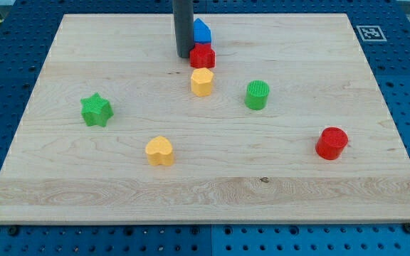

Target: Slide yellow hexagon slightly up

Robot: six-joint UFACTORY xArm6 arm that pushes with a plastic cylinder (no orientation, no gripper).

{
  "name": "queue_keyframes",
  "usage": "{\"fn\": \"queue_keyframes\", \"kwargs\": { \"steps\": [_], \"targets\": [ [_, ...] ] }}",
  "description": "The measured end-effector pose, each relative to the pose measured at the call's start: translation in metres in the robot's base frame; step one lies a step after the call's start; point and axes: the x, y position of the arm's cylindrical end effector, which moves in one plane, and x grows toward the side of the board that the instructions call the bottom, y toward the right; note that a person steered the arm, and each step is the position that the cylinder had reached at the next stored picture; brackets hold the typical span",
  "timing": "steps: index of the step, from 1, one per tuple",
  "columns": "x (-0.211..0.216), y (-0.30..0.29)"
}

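- Green star block (96, 110) sits alone near the view's left side of the wooden board (119, 192), well apart from the rest.
- Yellow heart block (160, 151) lies toward the view's bottom, to the right of the star.
- My tip (184, 56) comes down from the view's top as a dark rod whose upper part is cut off by the frame; it has no fingers and holds nothing. It rests just left of the red block, above and left of the yellow hexagon.
- Yellow hexagon (202, 82) sits near the board's middle, just below the red block and close to touching it.
- Red block (203, 56) has a shape hard to make out; behind it the blue block (202, 30) is partly hidden.
- Green cylinder (257, 94) stands to the right of the hexagon, apart from it.
- Red cylinder (332, 143) stands alone toward the view's right.
- A black-and-white square marker (370, 32) is on the blue table, just right of the board's top right corner; no letters can be read on it.
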Motion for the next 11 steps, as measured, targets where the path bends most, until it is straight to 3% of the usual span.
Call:
{"fn": "queue_keyframes", "kwargs": {
  "steps": [3,6,8,11],
  "targets": [
    [0.006,-0.03],
    [0.073,-0.032],
    [0.116,-0.021],
    [0.116,0.025]
  ]
}}
